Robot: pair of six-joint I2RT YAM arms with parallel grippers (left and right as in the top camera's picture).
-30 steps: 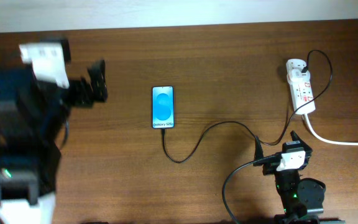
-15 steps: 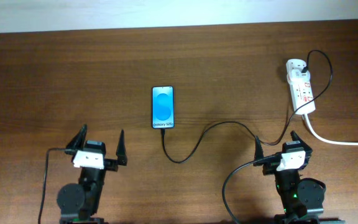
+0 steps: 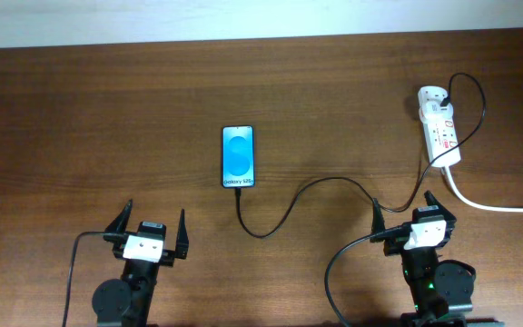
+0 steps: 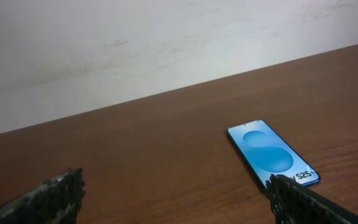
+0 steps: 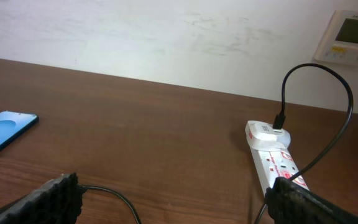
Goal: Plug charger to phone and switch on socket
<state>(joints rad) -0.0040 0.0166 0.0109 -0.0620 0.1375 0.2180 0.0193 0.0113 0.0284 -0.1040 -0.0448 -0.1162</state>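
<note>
Dark brown wooden table (image 3: 334,91): grain showed, sheen was low. Small black-framed smartphone (image 3: 238,156): blue screen looked glossy. White elongated plastic power strip (image 3: 440,127): was smooth, slightly shiny. Thin black charger cable (image 3: 334,179): looked matt. White painted wall (image 4: 135,43): was matt, scuffed.

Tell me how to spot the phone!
Look at the brown wooden table, a bit left of its middle. The phone lies flat there, a small black-edged rectangle. Only it has a bright blue screen, and the thin black charger reaches its near end.
</note>
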